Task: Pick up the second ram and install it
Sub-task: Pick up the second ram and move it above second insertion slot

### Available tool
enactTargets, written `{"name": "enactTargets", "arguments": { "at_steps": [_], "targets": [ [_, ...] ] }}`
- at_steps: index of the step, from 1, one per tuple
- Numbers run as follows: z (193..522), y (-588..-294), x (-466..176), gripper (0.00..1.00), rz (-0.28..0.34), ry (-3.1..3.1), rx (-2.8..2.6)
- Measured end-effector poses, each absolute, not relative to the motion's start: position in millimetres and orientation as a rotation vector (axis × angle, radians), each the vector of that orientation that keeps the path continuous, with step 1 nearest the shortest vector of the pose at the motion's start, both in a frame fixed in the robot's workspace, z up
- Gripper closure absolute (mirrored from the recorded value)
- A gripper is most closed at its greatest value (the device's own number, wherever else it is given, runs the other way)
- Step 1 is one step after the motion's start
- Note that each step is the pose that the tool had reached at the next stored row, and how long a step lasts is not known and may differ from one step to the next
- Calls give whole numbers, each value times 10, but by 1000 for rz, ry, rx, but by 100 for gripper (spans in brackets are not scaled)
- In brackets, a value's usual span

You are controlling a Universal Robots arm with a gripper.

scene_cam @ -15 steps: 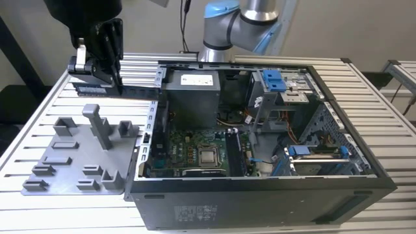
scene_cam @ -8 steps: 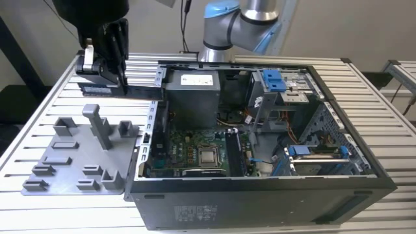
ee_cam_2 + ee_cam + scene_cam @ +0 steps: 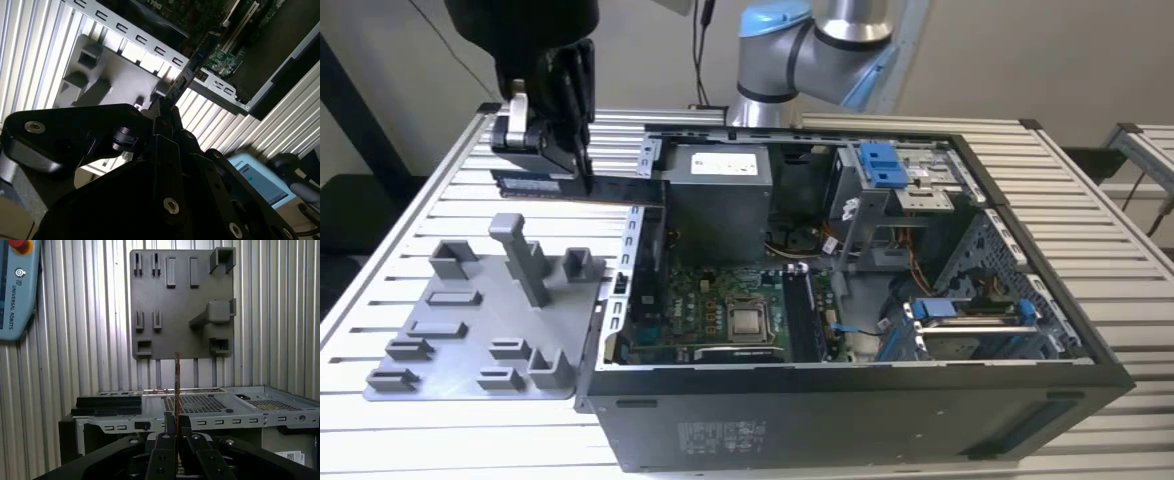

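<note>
In the exterior view, a bench (image 3: 1121, 300) of ribbed aluminium slats carries an open computer case (image 3: 854, 420) with its motherboard (image 3: 720, 310) facing up. On the exterior view's left of the case lies a grey fixture plate (image 3: 460, 345) with upright pegs and slots. Behind the bench are a pale wall and the arm (image 3: 817, 45). The claw (image 3: 563, 168) hangs over the slats beyond the plate, just beside the case's wall, closed on the ram (image 3: 527, 186), which is held level above the bench and clear of the case. In the second wrist view, the black claw (image 3: 167, 107) pinches the ram (image 3: 189, 72) edge-on, with the plate (image 3: 117, 75) and the case rim (image 3: 220, 90) beyond it and a teach pendant (image 3: 257, 175) lying on the slats. In the first wrist view, the claw (image 3: 177, 424) clamps the thin ram (image 3: 177, 380) upright between its fingers, over the case's perforated panel (image 3: 210, 404), with the plate (image 3: 182, 335) farther off and the pendant (image 3: 15, 295) to one side on the bench.
</note>
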State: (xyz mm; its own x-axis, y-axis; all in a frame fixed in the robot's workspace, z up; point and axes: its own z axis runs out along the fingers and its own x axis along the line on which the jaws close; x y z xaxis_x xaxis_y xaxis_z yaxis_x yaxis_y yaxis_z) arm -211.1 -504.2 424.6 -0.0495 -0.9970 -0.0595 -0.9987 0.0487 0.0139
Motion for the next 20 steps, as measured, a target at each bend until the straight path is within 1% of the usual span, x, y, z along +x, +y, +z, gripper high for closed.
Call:
{"name": "enactTargets", "arguments": {
  "at_steps": [20],
  "targets": [
    [4246,-5042,-1930,85,79,2250,-2143]
  ]
}}
